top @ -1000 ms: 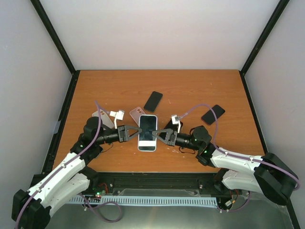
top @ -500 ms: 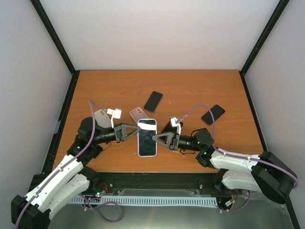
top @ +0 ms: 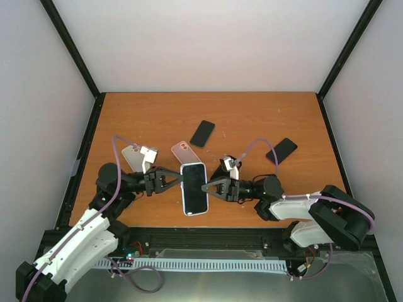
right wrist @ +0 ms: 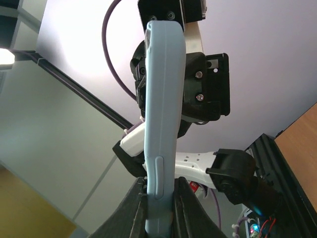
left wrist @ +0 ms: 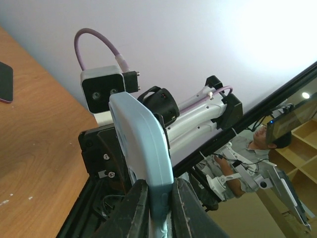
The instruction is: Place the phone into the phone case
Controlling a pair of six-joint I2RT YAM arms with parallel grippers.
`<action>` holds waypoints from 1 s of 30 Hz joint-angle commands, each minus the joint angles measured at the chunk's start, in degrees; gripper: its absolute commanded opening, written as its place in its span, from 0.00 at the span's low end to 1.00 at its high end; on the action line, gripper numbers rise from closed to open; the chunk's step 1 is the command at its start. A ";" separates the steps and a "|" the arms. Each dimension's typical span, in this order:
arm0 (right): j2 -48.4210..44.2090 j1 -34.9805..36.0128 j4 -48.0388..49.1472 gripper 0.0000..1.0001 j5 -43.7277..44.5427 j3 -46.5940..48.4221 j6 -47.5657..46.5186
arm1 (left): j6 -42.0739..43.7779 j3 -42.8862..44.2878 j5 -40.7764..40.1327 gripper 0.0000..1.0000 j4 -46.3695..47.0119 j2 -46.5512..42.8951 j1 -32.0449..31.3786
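A phone with a dark screen sits inside a light blue phone case (top: 194,188), held up above the table's near edge between both grippers. My left gripper (top: 179,180) is shut on the case's left edge; the left wrist view shows the case (left wrist: 143,148) pinched edge-on between its fingers. My right gripper (top: 205,187) is shut on the case's right edge; the right wrist view shows the case (right wrist: 161,124), side button showing, clamped between its fingers. The two grippers face each other across the phone.
A pink case (top: 182,150) lies just beyond the held phone. A pale case (top: 133,155) lies at the left by my left wrist. Two dark phones lie on the table, one at the centre back (top: 202,133), one at the right (top: 281,150).
Both grippers have drawn back toward the near edge with the cased phone between them. It has risen a little higher and tilted slightly.
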 commanded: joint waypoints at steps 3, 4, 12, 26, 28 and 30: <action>-2.05 0.33 10.46 0.03 -2.69 0.66 3.65 | -3.37 -1.51 4.87 0.05 15.87 -2.89 0.19; -2.49 0.33 10.48 0.03 -2.97 0.77 3.69 | -4.28 -2.07 4.98 0.06 17.16 -2.79 0.28; -8.84 0.33 9.58 0.03 -3.63 1.80 4.30 | -4.32 -3.96 5.37 0.09 18.47 -0.64 1.84; -13.73 0.33 -3.18 0.03 -2.64 2.27 -1.55 | 2.53 1.22 1.46 0.44 3.91 -2.83 1.80; -14.50 0.33 -6.93 0.03 -1.91 2.35 -3.83 | 2.84 2.23 2.39 0.53 3.44 -3.08 1.80; -14.54 0.33 -9.24 0.03 -1.35 2.57 -5.18 | 3.75 3.12 3.22 0.58 2.21 -2.81 1.80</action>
